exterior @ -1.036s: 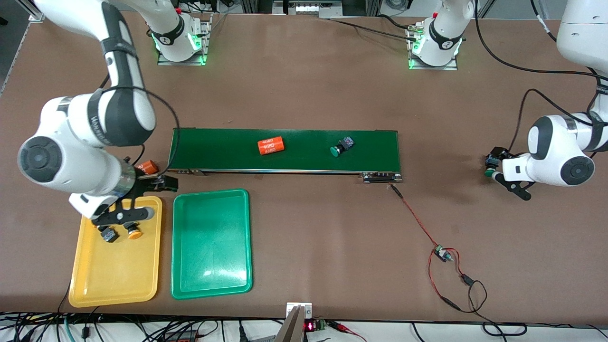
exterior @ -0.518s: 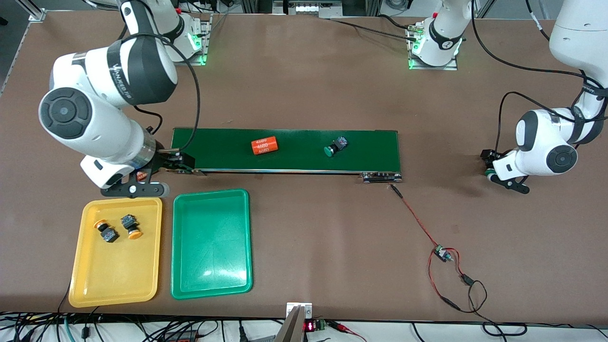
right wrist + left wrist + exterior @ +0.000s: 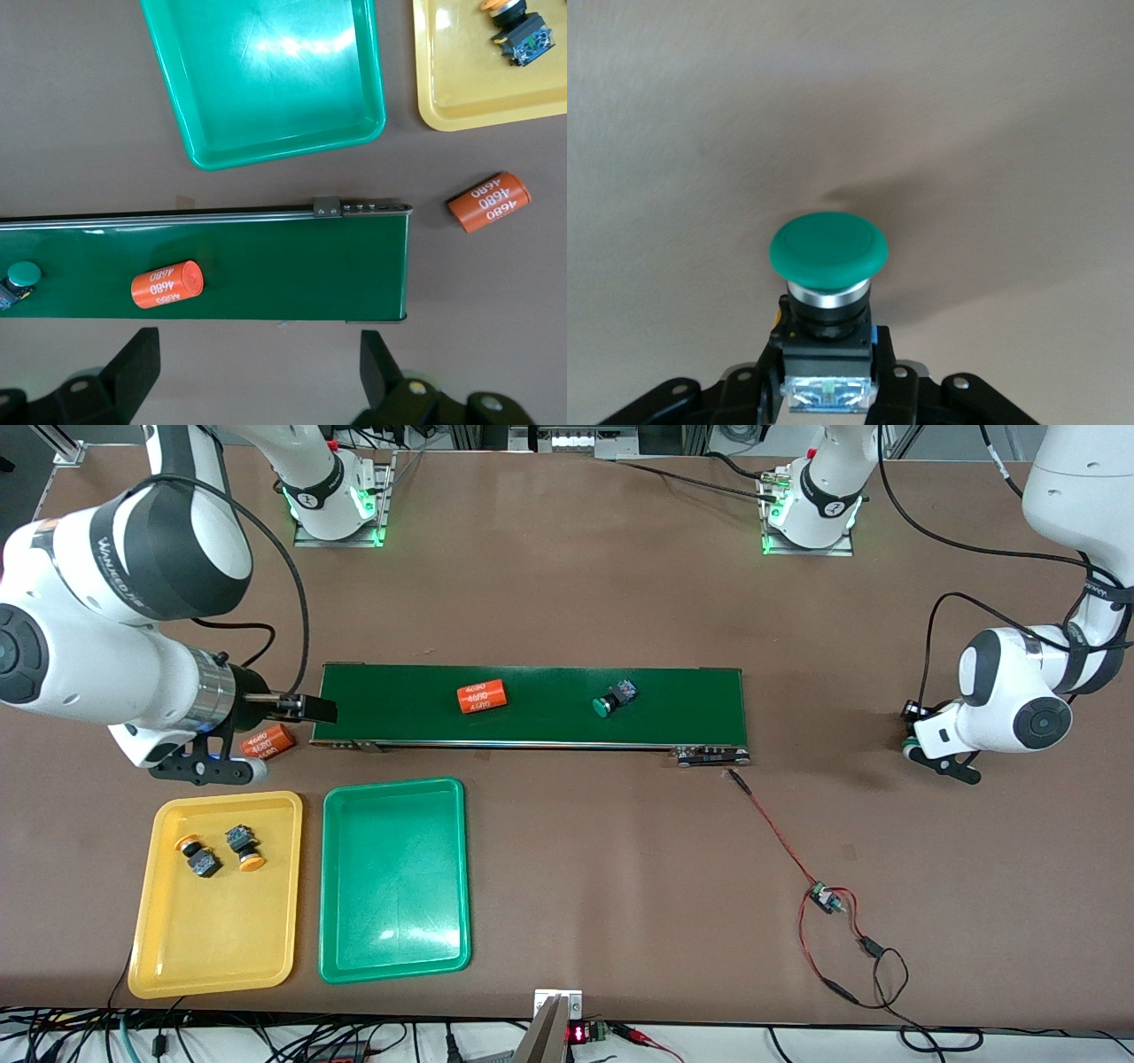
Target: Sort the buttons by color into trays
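Buttons to be sorted number four that I can see, two green-capped and two yellow-capped, and each looks small, light and rigid; I judge the smooth round cap would slip, so the squarer black body is the better place to pinch. Largest on the counter [image 3: 567,584] is the long green conveyor belt [image 3: 673,691], then two trays, the yellow tray [image 3: 213,948] and the green tray [image 3: 394,921], which holds nothing. Two orange cylinders come next: one on the belt [image 3: 480,697], one on the counter [image 3: 267,741] just under the right end effector [image 3: 208,769], whose jaws stand wide apart, holding nothing, above the counter between the belt's end and the yellow tray. Both yellow buttons [image 3: 197,856] [image 3: 244,848] lie in that tray. One green button [image 3: 613,699] lies on the belt, well apart from both end effectors. The other green button [image 3: 828,252] sits clamped by its black body in the left end effector [image 3: 828,390], low over bare counter.
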